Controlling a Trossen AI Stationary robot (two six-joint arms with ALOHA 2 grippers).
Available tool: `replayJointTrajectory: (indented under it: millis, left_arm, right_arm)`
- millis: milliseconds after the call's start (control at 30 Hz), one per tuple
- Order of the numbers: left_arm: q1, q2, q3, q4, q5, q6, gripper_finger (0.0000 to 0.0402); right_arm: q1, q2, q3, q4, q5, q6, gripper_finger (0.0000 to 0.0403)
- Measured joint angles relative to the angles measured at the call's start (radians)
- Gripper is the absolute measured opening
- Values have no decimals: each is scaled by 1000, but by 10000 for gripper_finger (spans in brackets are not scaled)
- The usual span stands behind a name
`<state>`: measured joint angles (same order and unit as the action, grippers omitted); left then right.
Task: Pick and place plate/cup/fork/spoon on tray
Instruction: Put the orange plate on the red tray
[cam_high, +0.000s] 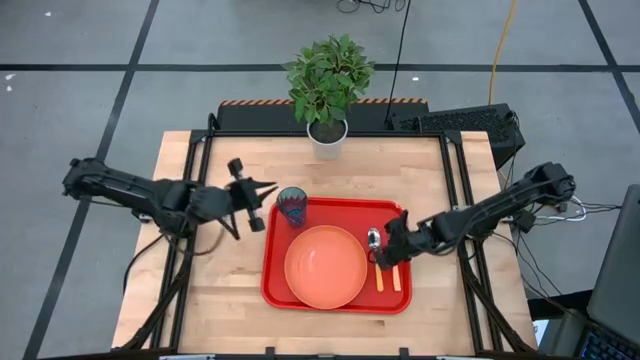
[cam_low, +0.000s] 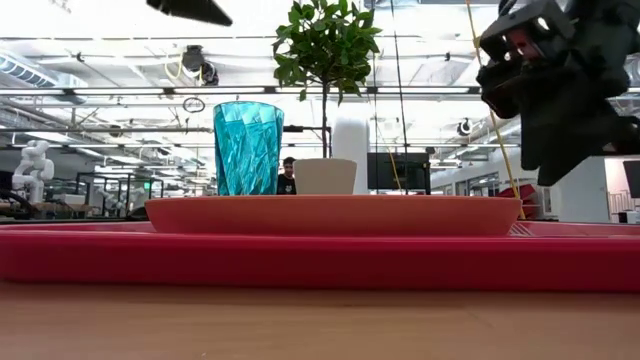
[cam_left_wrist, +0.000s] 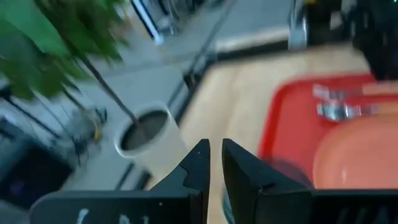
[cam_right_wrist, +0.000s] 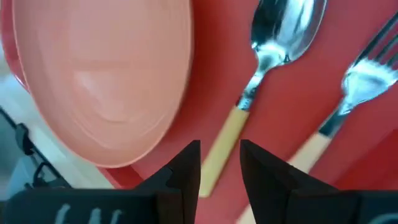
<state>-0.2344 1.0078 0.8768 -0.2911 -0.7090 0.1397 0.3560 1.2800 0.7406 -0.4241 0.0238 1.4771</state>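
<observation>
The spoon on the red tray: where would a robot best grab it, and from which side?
Probably the orange handle of the spoon, from straight above: it lies flat on the tray, and the handle is straight and slim, with clear tray either side between the plate and fork.

Bright overhead light, both wrist views motion-blurred, low view bg washed out
</observation>
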Motion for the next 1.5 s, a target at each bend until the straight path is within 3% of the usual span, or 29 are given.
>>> replayJointTrajectory:
  millis: [233,400,800,1500]
  left_arm:
    - [41,-62,0,72,-14,129,46]
    - [100,-59,0,71,-6,164,47]
    - [217,2,-1,80,117,175,47]
    - [246,48,-1,75,144,139,47]
  right_arm:
    - [75,65,-1,79,6,162,102]
    - [108,115,0,188,83,186,102]
    - [64,131,-1,214,233,-34,102]
    - [38,220,-1,336,237,-339,102]
